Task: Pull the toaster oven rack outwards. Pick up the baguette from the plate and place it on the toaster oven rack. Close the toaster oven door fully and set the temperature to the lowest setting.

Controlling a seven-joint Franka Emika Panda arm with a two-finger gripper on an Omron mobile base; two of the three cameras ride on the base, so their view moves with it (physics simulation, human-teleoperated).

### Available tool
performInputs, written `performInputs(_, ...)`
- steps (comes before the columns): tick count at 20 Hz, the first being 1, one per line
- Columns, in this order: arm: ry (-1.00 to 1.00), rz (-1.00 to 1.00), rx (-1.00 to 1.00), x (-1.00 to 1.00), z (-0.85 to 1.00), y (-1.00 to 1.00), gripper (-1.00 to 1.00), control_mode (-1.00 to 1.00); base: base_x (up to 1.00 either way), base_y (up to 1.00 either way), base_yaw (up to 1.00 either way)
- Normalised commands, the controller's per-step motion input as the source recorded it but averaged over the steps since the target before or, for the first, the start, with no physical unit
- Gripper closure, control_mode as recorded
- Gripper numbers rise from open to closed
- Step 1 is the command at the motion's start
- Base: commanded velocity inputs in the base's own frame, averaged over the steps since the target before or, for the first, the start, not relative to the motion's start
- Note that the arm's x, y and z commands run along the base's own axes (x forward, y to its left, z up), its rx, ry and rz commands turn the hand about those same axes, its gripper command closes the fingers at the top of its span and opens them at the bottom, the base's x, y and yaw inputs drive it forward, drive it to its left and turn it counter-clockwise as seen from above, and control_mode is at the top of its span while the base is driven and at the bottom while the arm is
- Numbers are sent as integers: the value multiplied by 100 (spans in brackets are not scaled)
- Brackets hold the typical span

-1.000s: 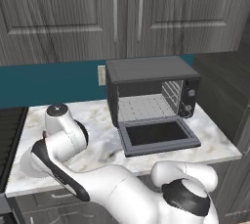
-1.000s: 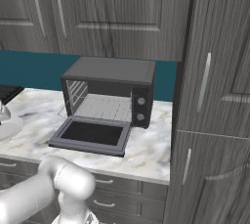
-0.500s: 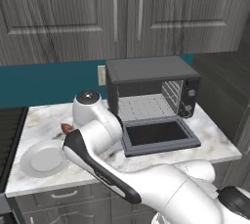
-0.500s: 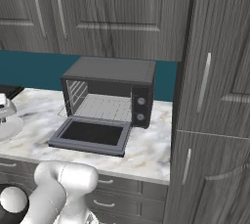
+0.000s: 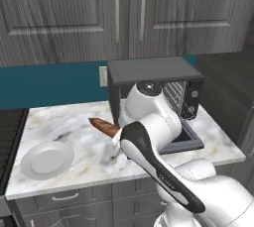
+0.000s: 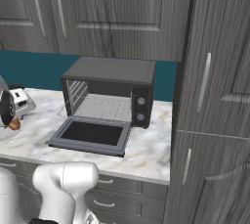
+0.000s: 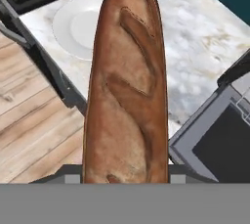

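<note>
The golden-brown baguette (image 7: 127, 86) runs lengthwise up the hand view, and my gripper (image 5: 116, 141) is shut on its near end. It hangs above the marble counter, between the plate and the oven, its tip (image 5: 101, 126) pointing left. The round white plate (image 5: 47, 159) lies bare at the counter's front left. The dark toaster oven (image 6: 112, 71) stands at the back with its door (image 6: 90, 135) dropped flat. The light grey wire rack (image 6: 105, 106) spans the cavity just above the door. My arm covers most of the oven's front in the left base view.
A black stove top (image 5: 10, 139) borders the counter on the left. A tall grey cabinet (image 6: 215, 100) closes off the right side. Wall cabinets (image 5: 124, 13) hang above the oven. The wooden floor (image 7: 34, 130) lies below the counter's front edge.
My arm has swung from over the plate to the right toward the oven, carrying the baguette. The plate has come into view bare.
</note>
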Motion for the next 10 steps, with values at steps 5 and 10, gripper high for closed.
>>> performInputs(5,0,24,-6,0,46,-100,100,-100,0,0,0)
performInputs(10,2,11,-10,0,34,-99,100,-100,0,0,0)
